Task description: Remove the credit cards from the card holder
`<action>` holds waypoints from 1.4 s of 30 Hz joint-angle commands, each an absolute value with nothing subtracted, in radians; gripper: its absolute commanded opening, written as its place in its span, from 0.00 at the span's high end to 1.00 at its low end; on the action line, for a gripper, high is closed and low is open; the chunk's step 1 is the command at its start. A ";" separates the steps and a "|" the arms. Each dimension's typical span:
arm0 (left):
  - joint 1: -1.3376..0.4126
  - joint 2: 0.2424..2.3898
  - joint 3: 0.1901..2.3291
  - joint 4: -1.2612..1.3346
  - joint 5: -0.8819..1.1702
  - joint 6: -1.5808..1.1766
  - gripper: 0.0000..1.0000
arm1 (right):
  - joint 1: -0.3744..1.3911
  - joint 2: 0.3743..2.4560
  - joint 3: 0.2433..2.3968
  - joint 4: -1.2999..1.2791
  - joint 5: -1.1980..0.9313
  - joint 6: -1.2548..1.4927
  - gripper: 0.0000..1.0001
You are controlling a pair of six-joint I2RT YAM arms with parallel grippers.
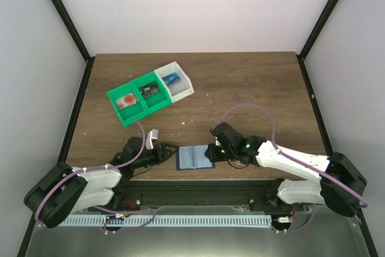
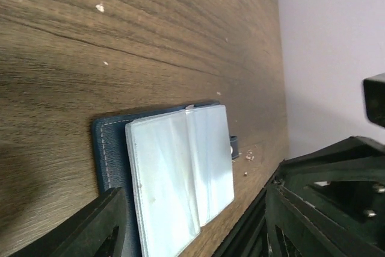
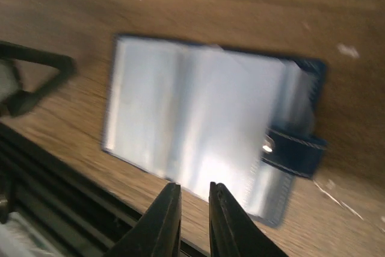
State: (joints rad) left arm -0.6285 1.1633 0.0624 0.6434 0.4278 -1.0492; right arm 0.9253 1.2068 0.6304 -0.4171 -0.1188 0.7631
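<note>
A: Where's the small dark navy-blue folding card holder (image 1: 194,157)?
B: Lying open on the wooden worktop (image 1: 240,88), between both arms. Three cards are out already.
A: End effectors?
B: Left end effector (image 2: 195,189) is spread wide, right end effector (image 3: 194,188) is nearly closed, and both are empty.

Overhead view's evenly lit and sharp. Right wrist shot is smeared with blur, with white glare across the card holder (image 3: 198,130). Left wrist's crisp, tabletop (image 2: 150,40) shadowed at lower left.
</note>
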 commanded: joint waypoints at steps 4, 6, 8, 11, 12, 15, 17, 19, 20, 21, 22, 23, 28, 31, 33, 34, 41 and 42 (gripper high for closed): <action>-0.632 1.144 0.020 0.767 0.448 -1.109 0.35 | 0.931 1.218 0.722 -0.284 -0.180 0.750 0.84; -0.633 1.148 0.011 0.792 0.451 -1.123 0.35 | 0.930 1.243 0.723 -0.239 -0.204 0.754 0.84; -0.632 1.154 0.005 0.809 0.451 -1.134 0.35 | 0.930 1.276 0.718 -0.193 -0.224 0.757 0.84; -0.632 1.162 0.002 0.827 0.454 -1.144 0.35 | 0.930 1.338 0.725 -0.172 -0.245 0.755 0.84; -0.632 1.165 0.002 0.830 0.454 -1.146 0.35 | 0.930 1.363 0.721 -0.162 -0.253 0.756 0.84; -0.633 1.174 0.002 0.836 0.452 -1.147 0.35 | 0.931 1.411 0.704 -0.127 -0.281 0.755 0.84; -0.633 1.182 0.002 0.840 0.452 -1.147 0.35 | 0.930 1.441 0.702 -0.119 -0.288 0.750 0.84; -0.632 1.191 0.001 0.849 0.452 -1.150 0.35 | 0.931 1.462 0.696 -0.112 -0.281 0.746 0.84; -0.633 1.195 0.001 0.854 0.454 -1.151 0.35 | 0.930 1.472 0.694 -0.109 -0.280 0.744 0.84; -0.633 1.199 0.001 0.857 0.455 -1.153 0.35 | 0.930 1.480 0.692 -0.106 -0.282 0.743 0.84; -0.632 1.202 0.003 0.858 0.457 -1.154 0.35 | 0.931 1.491 0.690 -0.104 -0.287 0.740 0.84; -0.632 1.205 0.004 0.856 0.457 -1.155 0.36 | 0.930 1.500 0.689 -0.102 -0.291 0.738 0.84; -0.632 1.214 0.004 0.863 0.463 -1.160 0.36 | 0.931 1.542 0.682 -0.116 -0.285 0.726 0.84; -0.633 1.211 0.003 0.860 0.461 -1.162 0.36 | 0.931 1.560 0.674 -0.121 -0.284 0.721 0.83; -0.632 1.210 0.006 0.854 0.458 -1.162 0.36 | 0.931 1.563 0.665 -0.119 -0.276 0.721 0.83; -0.632 1.211 0.006 0.854 0.458 -1.163 0.36 | 0.931 1.562 0.660 -0.120 -0.270 0.720 0.83; -0.634 1.227 0.011 0.862 0.456 -1.168 0.36 | 0.931 1.580 0.640 -0.106 -0.262 0.722 0.85; -0.635 1.229 0.009 0.864 0.456 -1.170 0.36 | 0.931 1.584 0.636 -0.100 -0.261 0.722 0.87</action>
